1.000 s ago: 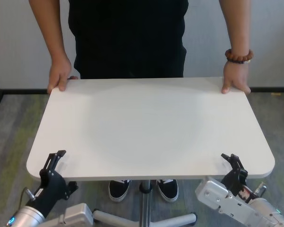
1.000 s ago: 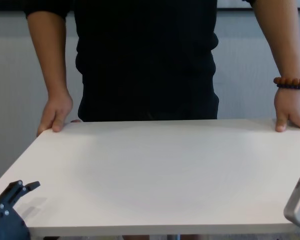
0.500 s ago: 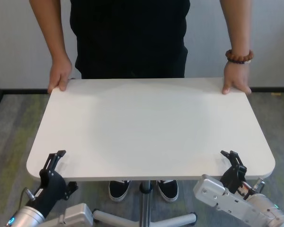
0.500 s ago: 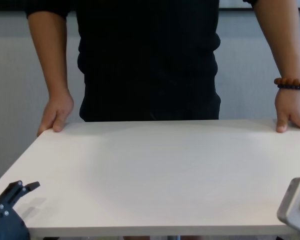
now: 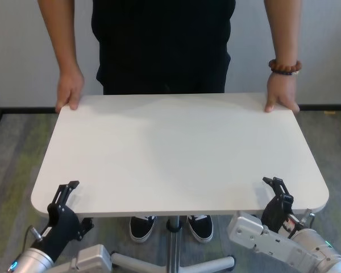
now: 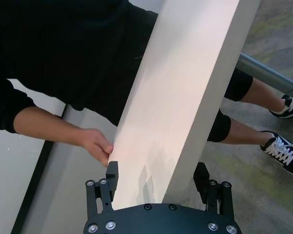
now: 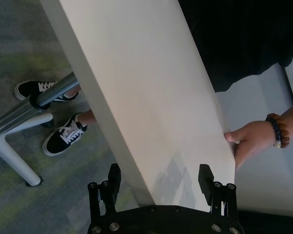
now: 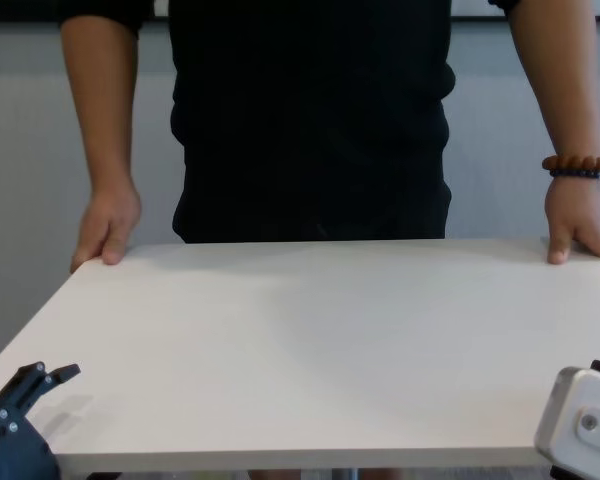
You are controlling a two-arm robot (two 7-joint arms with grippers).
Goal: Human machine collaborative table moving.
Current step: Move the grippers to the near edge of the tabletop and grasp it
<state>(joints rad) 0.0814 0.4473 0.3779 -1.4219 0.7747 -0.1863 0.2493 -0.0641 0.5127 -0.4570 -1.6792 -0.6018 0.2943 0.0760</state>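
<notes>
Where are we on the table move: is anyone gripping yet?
Done: both grippers, left and right, straddle the table near edge, jaws open. In hand: the person's hands rest on the far corners. Left: closing the jaws and moving it.

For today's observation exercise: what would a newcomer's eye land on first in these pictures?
The large white table fills the middle. A person in black stands at its far edge, one hand on each far corner. At the near edge, the left gripper and right gripper straddle the tabletop's two near corners, prongs open above and below it.

The white table (image 5: 176, 153) stands on grey carpet (image 5: 11, 148).
</notes>
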